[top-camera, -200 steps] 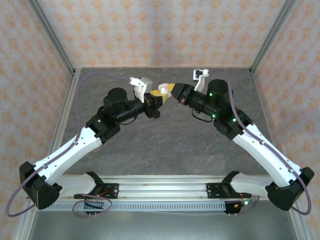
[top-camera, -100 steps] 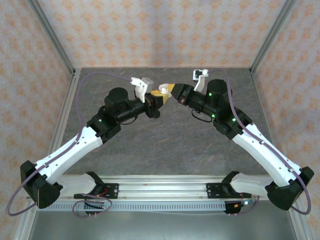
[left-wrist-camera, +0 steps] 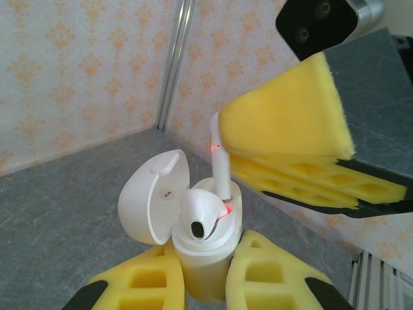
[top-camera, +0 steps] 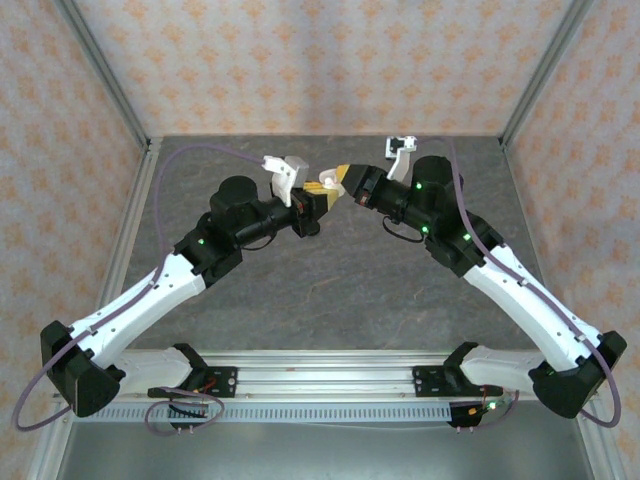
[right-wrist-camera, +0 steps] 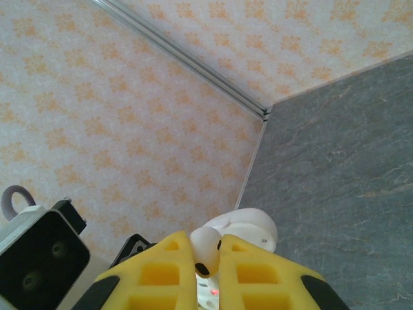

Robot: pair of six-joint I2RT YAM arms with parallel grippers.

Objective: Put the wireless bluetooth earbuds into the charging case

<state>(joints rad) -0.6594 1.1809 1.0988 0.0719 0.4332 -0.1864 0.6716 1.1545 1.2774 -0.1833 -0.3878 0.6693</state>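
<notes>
We saw the grey counter lying beneath both arms, their tips meeting above its far middle; the left fingers were clenched around the white charging case, held upright with its lid swung open; the right fingers pinched a white earbud, its stem reaching down into the case; beside it we found another white earbud seated.
</notes>
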